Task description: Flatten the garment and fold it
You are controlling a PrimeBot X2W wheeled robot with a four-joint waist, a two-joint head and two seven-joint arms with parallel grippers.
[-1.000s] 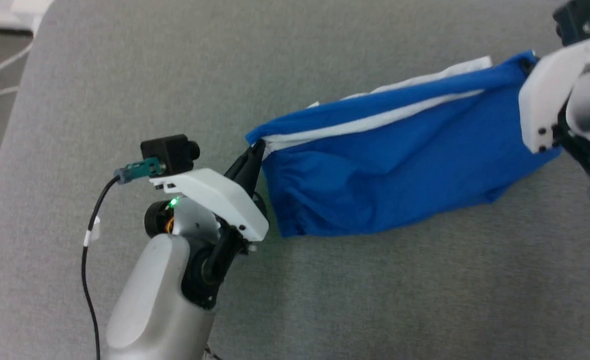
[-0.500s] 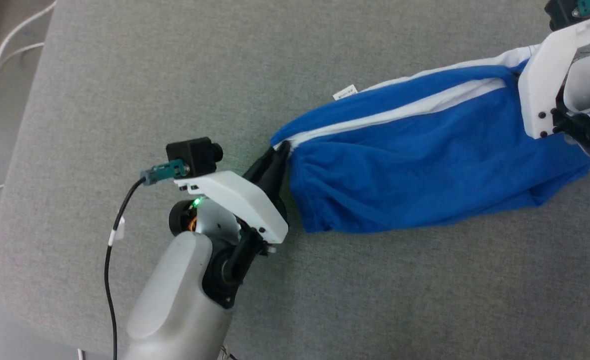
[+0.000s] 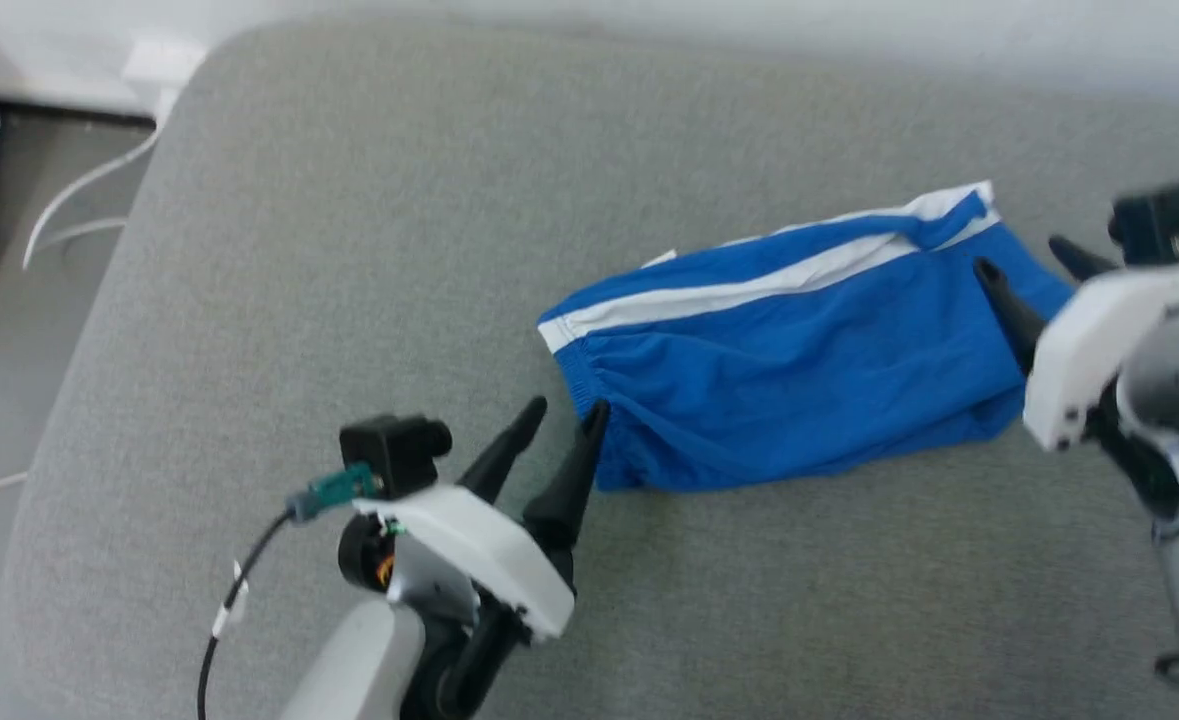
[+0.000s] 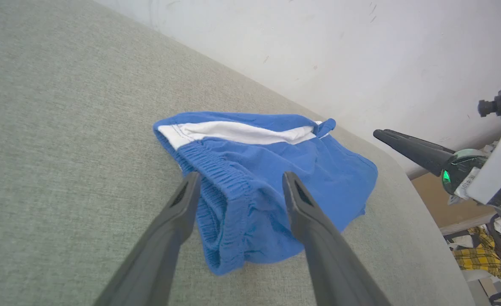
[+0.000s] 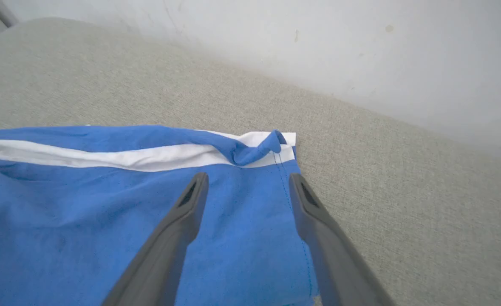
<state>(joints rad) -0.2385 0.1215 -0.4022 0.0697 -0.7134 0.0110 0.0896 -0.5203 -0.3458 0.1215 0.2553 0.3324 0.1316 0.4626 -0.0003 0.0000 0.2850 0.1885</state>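
Note:
The garment, blue shorts with a white stripe, lies folded lengthwise on the grey cushion. Its gathered waistband end faces my left gripper, which is open and empty just off that end. In the left wrist view the left gripper has its fingers spread either side of the waistband. My right gripper hovers open over the leg-hem end. From the right wrist camera, the right gripper has spread fingers above the garment, and a small blue fold curls over the white trim.
A pale wall runs behind the cushion. White cables lie on the floor at the left past the cushion's rounded corner. In the left wrist view, checked yellow cloth lies beyond the cushion's far edge.
Both grippers have opened and let go of the garment's ends, and it now lies slack on the cushion. Both have drawn back a little. The head camera has also shifted.

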